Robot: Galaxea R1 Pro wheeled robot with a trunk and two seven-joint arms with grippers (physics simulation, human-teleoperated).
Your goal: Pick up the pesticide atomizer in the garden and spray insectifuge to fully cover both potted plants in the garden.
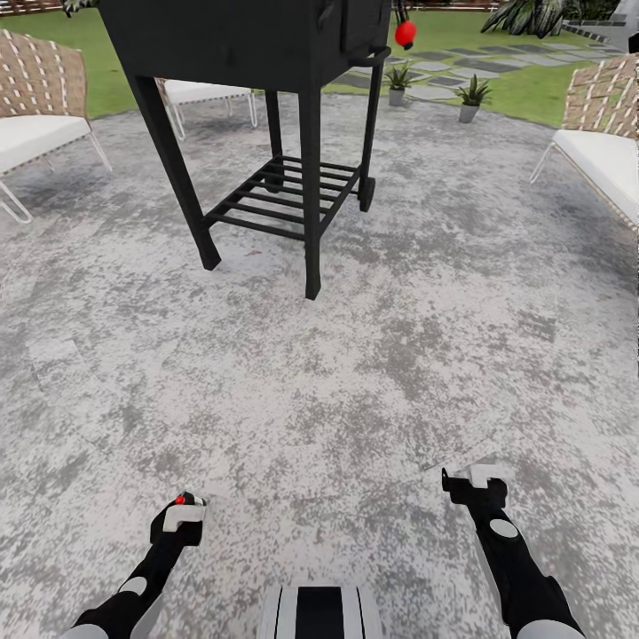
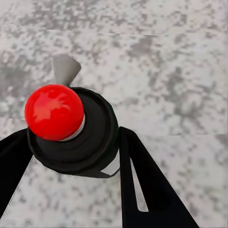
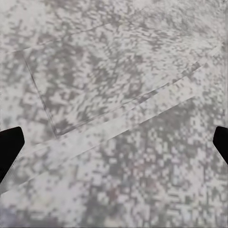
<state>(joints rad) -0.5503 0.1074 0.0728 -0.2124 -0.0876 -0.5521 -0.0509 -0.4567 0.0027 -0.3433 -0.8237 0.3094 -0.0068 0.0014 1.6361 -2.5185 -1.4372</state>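
Far left: wicker chair with a white cushion [image 1: 35, 124], standing on the round grey mottled patio [image 1: 355, 373].

Left gripper [image 1: 180, 515]: low over the paving near the robot's base. Its two black fingers [image 2: 142, 185] are clamped on the pesticide atomizer [image 2: 95, 137]. From the wrist camera I see the atomizer's top: a round black cap, a glossy red ball on it, and a grey cone-shaped nozzle beside it. The bottle body is hidden under the cap. In the head view the atomizer [image 1: 180, 500] is just a red dot at the gripper.

Centre: black metal grill on four legs with a slatted lower shelf [image 1: 266, 106]; red ball knob [image 1: 406, 34] at its right side.

Beyond the grill, to the right: two potted plants in small grey pots [image 1: 397, 84] [image 1: 470, 98], side by side at the lawn edge near grey stepping stones [image 1: 461, 67].

Right gripper [image 1: 475, 484]: over bare paving, fingers [image 3: 9, 147] wide apart, nothing between them.

Far right: second wicker chair [image 1: 603, 124].
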